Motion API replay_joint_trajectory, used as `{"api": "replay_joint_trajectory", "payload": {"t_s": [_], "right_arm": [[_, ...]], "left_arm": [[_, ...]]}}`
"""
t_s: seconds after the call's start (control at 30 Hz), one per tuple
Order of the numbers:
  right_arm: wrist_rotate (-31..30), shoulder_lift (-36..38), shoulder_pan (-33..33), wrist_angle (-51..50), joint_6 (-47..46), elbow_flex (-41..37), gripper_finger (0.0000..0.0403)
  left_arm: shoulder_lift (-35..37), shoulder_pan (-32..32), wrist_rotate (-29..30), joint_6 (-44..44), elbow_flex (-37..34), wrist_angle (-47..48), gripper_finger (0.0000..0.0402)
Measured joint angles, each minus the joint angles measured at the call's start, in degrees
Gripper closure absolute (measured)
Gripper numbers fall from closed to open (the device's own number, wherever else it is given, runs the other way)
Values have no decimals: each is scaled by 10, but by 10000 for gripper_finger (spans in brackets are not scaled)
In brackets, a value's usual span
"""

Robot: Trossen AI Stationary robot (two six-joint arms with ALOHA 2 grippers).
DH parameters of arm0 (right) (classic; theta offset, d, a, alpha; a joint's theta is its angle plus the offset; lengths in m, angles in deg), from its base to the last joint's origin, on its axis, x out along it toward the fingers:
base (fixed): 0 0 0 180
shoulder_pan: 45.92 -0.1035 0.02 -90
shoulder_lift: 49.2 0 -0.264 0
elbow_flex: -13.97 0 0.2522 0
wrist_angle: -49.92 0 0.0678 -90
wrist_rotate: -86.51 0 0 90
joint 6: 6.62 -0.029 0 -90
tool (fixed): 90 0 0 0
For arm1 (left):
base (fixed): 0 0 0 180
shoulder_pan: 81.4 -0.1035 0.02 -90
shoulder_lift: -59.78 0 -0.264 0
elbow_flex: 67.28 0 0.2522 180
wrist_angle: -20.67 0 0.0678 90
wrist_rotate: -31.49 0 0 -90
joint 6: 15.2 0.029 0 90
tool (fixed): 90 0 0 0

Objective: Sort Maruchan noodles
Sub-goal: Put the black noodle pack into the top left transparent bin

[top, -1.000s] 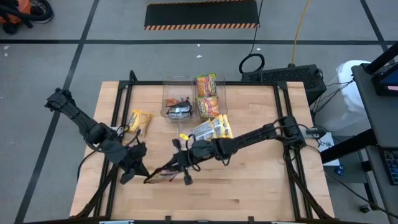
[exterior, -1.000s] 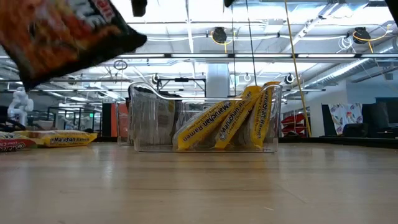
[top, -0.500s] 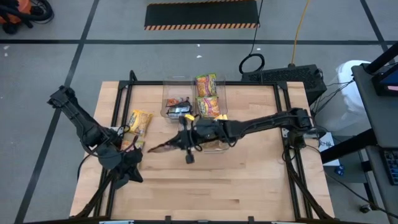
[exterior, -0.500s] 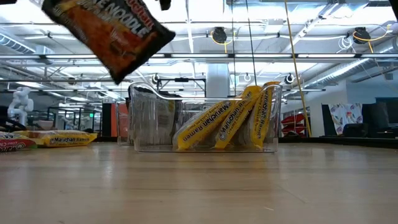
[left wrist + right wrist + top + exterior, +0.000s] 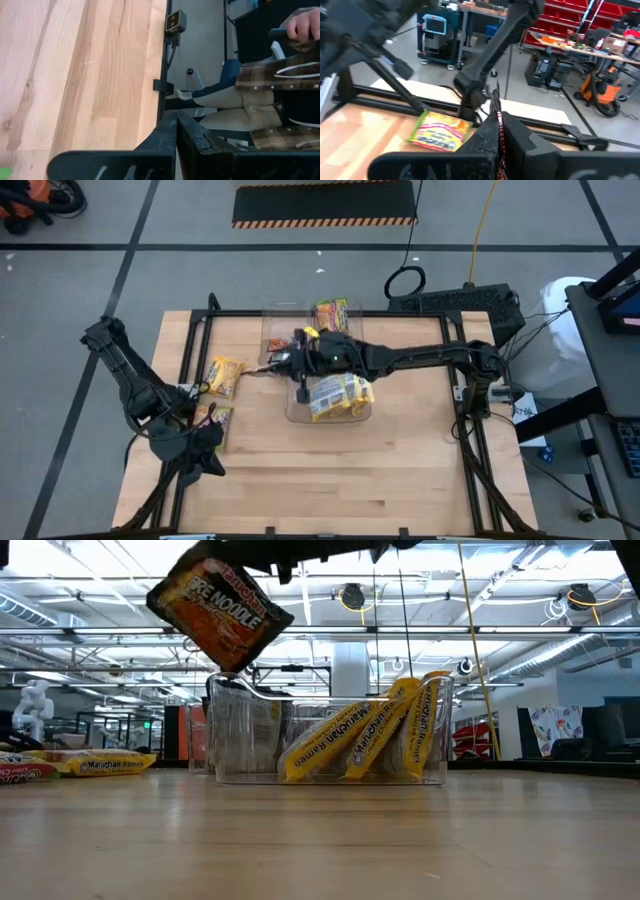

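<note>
Dark packet carried from table front to above bins; right fingers gripping it; left fingers closed.

Clear bins at table far edge, centre. Packets inside near bin, leaning on wall. Right hand over far bins, packet pinched, aloft. Two loose packets near left edge. Left hand at near-left corner.

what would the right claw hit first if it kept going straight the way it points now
Probably the left arm ahead of the right claw, which is shut on a dark packet. The yellow packet lies lower, on the table; depth is hard to judge.
</note>
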Motion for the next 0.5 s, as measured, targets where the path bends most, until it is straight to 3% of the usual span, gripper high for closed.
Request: {"api": "replay_joint_trajectory", "payload": {"t_s": [0.5], "right_arm": [[76,0,97,66,-10,0,403]], "left_arm": [[0,22,37,-5,0,0,400]]}}
